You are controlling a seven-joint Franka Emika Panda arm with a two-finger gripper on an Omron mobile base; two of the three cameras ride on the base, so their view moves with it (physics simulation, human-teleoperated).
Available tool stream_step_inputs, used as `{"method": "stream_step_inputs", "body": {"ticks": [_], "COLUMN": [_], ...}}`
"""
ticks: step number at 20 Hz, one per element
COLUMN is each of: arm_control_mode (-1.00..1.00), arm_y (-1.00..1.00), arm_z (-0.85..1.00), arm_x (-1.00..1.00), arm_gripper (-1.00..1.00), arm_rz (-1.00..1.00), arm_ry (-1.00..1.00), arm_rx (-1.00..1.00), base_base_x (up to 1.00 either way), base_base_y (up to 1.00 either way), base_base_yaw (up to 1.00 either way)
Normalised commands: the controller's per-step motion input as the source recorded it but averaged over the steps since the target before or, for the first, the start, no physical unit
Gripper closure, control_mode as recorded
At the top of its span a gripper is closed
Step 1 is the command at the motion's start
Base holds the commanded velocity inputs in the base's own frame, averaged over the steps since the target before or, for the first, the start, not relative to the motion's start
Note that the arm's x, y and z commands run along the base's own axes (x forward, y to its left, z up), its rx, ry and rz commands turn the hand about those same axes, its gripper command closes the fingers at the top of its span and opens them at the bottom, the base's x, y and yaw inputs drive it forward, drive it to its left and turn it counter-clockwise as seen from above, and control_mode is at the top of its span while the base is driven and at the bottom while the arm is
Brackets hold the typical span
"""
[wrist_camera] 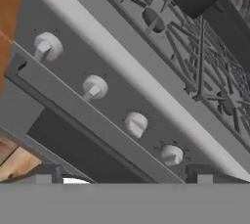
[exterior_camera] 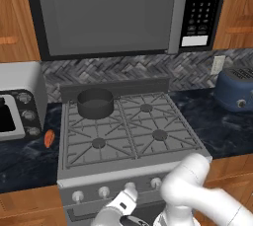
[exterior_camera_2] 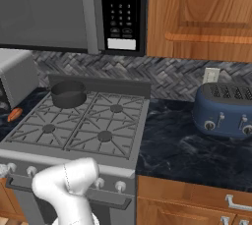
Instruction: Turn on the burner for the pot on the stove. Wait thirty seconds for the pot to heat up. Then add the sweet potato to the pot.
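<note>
My white arm (exterior_camera: 197, 190) blocks part of the grey metal gas stove's (exterior_camera: 129, 130) front panel, and the bottom edge cuts off the wide-open gripper (wrist_camera: 124, 179) near the small white round knobs (wrist_camera: 135, 123). The dark-grey round pot (exterior_camera: 95, 102) sits on the rear-left burner. The small orange-red sweet potato (exterior_camera: 49, 138) lies on the dark marbled counter (exterior_camera: 24, 161), between stove and silver toaster oven (exterior_camera: 19, 100).

Even, flat, fairly bright rendered light, no glare. Soft shading darkens the pot's (exterior_camera: 95, 102) inside and the stove (exterior_camera: 131, 163) front beneath its lip. Textures look coarse and slightly blurred (hand view likewise).
</note>
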Motion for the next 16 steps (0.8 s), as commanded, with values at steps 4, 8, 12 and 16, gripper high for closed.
{"method": "stream_step_inputs", "body": {"ticks": [4,8,12,16], "arm_control_mode": [-1.00,-1.00,-1.00,-1.00], "arm_y": [0.00,0.00,0.00,-0.03], "arm_z": [-0.64,-0.39,-0.29,-0.22], "arm_x": [-0.02,-0.01,0.00,-0.02], "arm_gripper": [-1.00,-1.00,-1.00,-1.00], "arm_rz": [0.00,0.00,-0.06,-0.10], "arm_ry": [-0.24,-0.33,-0.34,-0.34], "arm_rx": [0.21,0.36,0.49,0.59], "base_base_x": [0.00,0.00,0.00,0.00], "base_base_y": [0.00,0.00,0.00,0.00], "base_base_yaw": [0.00,0.00,0.00,0.00]}}
